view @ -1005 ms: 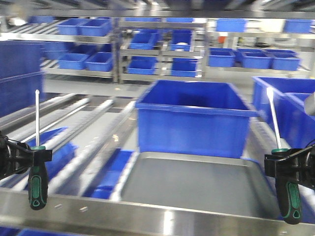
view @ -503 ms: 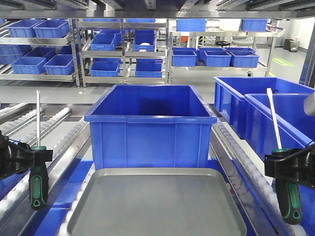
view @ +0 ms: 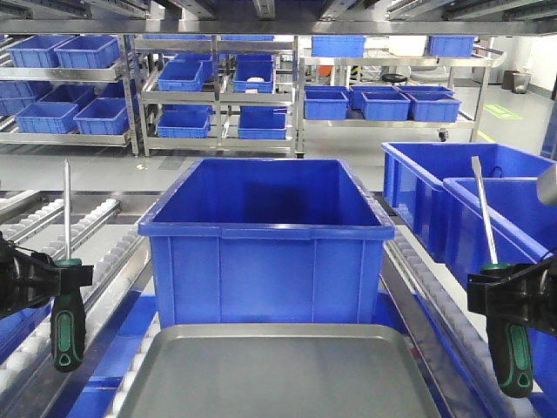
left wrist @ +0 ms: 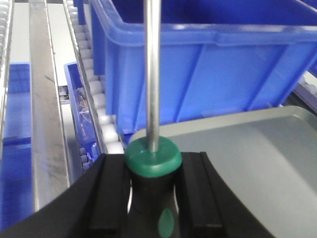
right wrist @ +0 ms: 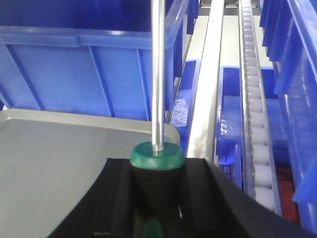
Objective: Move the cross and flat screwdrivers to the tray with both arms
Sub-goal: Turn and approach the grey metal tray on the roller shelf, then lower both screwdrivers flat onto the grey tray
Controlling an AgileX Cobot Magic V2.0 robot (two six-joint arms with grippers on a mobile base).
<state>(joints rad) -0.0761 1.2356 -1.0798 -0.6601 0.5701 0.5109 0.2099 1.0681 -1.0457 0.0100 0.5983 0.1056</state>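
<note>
Either side of tray [view: 278, 370] | left hand [view: 63, 277] clamped on cross screwdriver [view: 67, 218] | right hand [view: 505, 292] clamped on flat screwdriver [view: 485, 218]

My front view is sharp now, where a second ago it is smeared with motion. The big blue bin [view: 265, 252] sits centred ahead of me, wider and closer than half a second ago, and no longer off to the right as at the start. The grey tray [view: 278, 374] lies lower in the view, its far rim dropped and its near corners cut off by the bottom edge. The steel rail that crossed the bottom a second ago is gone. The side bins [view: 487, 218] edge slightly right.
</note>
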